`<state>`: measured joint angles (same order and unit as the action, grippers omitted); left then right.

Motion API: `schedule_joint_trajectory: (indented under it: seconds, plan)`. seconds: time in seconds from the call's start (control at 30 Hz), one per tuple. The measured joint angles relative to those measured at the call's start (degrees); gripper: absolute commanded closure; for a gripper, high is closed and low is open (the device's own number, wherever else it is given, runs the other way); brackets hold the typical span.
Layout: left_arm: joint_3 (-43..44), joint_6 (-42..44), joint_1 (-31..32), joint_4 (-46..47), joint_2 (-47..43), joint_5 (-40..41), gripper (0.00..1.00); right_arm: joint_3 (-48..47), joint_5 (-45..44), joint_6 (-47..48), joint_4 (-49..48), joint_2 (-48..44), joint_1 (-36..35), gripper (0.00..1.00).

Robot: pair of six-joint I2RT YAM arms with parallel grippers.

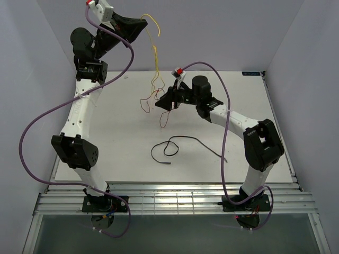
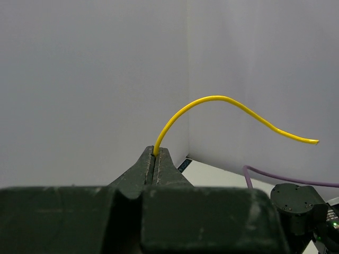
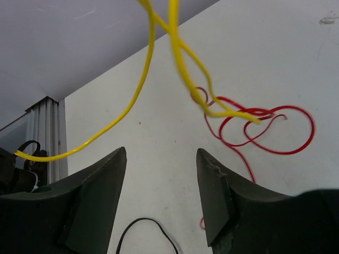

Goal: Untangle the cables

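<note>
My left gripper [image 1: 144, 24] is raised high at the back left and is shut on one end of the yellow cable [image 1: 157, 53]. In the left wrist view the yellow cable [image 2: 222, 98] arcs out of the closed fingertips [image 2: 156, 153]. It hangs down in the air and is tangled with the red cable [image 1: 163, 119]. My right gripper [image 1: 159, 104] hovers low beside that tangle, open, with nothing between its fingers [image 3: 161, 151]. The right wrist view has the yellow strands [image 3: 180, 63] ahead and the red loops [image 3: 312, 127] to the right. The black cable [image 1: 185, 138] lies apart on the table.
The white table [image 1: 254, 106] is enclosed by pale walls at the back and sides. Thick purple cables [image 1: 32, 127] loop along both arms. A slatted rail [image 1: 169, 201] runs along the near edge by the arm bases.
</note>
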<state>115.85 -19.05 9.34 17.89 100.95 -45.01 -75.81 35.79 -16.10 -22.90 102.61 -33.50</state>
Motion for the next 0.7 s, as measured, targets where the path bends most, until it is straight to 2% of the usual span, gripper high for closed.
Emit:
schedule_joint_trajectory:
  seconds: [0.13,0.23,0.43,0.7]
  plan:
    - [0.09,-1.53,-0.02,0.17,-0.04,0.26,1.0,1.29,0.02,0.15,-0.02,0.15,0.0,0.18]
    - [0.15,-3.17,-0.02,0.57,-0.24,0.2,1.0,1.07,-1.79,0.98,0.17,2.14,0.0,0.15]
    - [0.15,-5.95,-0.02,0.59,-0.33,0.0,1.0,-7.69,-8.31,2.86,5.92,11.21,0.44,0.13]
    - [0.26,-6.32,-0.02,0.57,-0.35,0.0,1.0,-8.5,-13.62,4.2,6.71,10.19,2.03,0.15]
